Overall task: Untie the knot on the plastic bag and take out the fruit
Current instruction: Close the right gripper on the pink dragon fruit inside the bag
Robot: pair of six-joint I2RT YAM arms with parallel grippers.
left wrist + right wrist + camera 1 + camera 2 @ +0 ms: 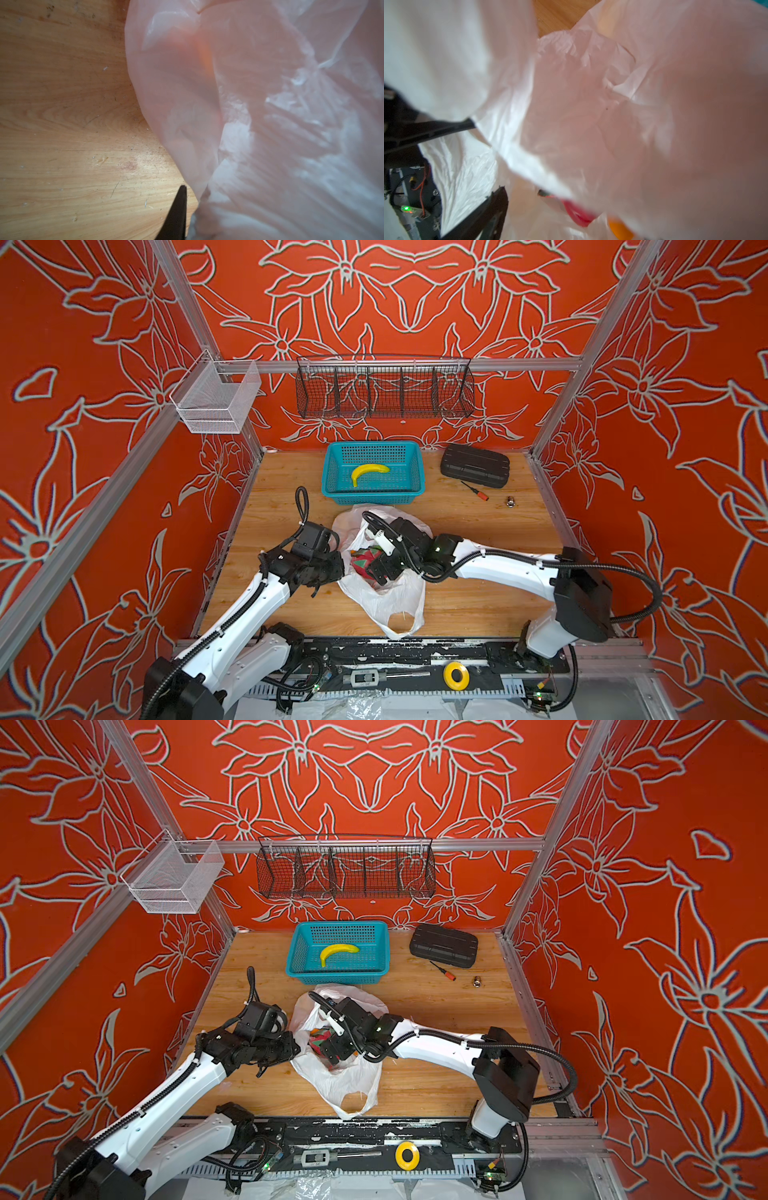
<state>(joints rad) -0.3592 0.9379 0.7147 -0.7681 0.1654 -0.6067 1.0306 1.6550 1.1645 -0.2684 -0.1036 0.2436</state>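
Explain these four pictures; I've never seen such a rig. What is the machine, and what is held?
Two white robot arms with two-finger grippers work at a wooden table. Two pictures look down from overhead, nearly alike; the other two come from cameras on the wrists. A white bag lies in the middle, its mouth open on a red dragon fruit. Behind it are a basket holding a banana, a black case and a screwdriver. The right gripper, jaws open, reaches into the bag. The left gripper is at the bag's edge, its grip unclear.
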